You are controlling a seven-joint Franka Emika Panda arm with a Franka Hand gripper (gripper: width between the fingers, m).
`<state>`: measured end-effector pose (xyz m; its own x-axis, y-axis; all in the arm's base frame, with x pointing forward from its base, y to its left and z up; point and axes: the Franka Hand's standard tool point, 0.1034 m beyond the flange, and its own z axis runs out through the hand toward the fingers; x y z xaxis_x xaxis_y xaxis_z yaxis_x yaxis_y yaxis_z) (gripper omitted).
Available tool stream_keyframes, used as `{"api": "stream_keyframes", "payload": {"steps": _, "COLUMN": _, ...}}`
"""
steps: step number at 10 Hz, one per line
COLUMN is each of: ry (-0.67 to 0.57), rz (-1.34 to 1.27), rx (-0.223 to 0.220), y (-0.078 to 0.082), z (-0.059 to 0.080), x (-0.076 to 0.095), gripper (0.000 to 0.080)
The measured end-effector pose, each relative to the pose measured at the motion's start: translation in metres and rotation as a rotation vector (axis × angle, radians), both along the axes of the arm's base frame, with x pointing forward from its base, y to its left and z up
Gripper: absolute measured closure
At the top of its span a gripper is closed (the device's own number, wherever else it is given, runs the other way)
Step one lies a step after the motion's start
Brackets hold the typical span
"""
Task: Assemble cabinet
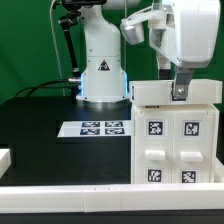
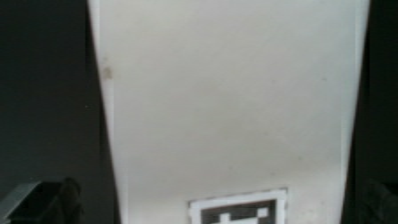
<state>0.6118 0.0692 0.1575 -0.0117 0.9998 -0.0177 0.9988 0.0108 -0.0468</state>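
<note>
One marker board lies beside the cabinet.

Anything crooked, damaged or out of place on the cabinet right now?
Nothing stands out. The cabinet stands upright on the table with its top panel level; the gripper is at that panel. The marker board lies flat. No damage shows.

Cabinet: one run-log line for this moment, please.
cabinet upright on table | claw at its top panel | claw open | marker board flat beside it
</note>
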Motion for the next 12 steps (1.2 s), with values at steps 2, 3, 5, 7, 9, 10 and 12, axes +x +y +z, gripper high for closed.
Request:
{"api": "stream_keyframes", "payload": {"steps": 2, "ry": 0.007, "rz": -0.014, "rx": -0.002, "y": -0.0013, "z": -0.0038, "x": -0.0016, "gripper": 0.0118}}
{"api": "stream_keyframes", "payload": {"steps": 3, "ry": 0.006, "rz": -0.016, "rx": -0.002, "y": -0.0022, "z": -0.0037, "x": -0.0014, "gripper": 0.0118}}
{"api": "stream_keyframes", "payload": {"steps": 5, "ry": 0.005, "rz": -0.019, "rx": -0.002, "y": -0.0027, "z": -0.0028, "x": -0.0009, "gripper": 0.023}}
{"api": "stream_keyframes", "payload": {"steps": 7, "ry": 0.004, "rz": -0.02, "rx": -0.002, "y": -0.0031, "z": -0.0027, "x": -0.0007, "gripper": 0.023}}
{"api": "stream_keyframes", "payload": {"steps": 9, "ry": 0.004, "rz": -0.054, "rx": -0.004, "y": -0.0036, "z": -0.0027, "x": -0.0007, "gripper": 0.023}}
{"api": "stream_keyframes", "payload": {"steps": 10, "ry": 0.003, "rz": -0.097, "rx": -0.005, "y": -0.0037, "z": -0.0027, "x": -0.0007, "gripper": 0.023}}
{"api": "stream_keyframes", "payload": {"steps": 12, "ry": 0.003, "rz": -0.289, "rx": -0.014, "y": -0.0036, "z": -0.003, "x": -0.0013, "gripper": 0.023}}
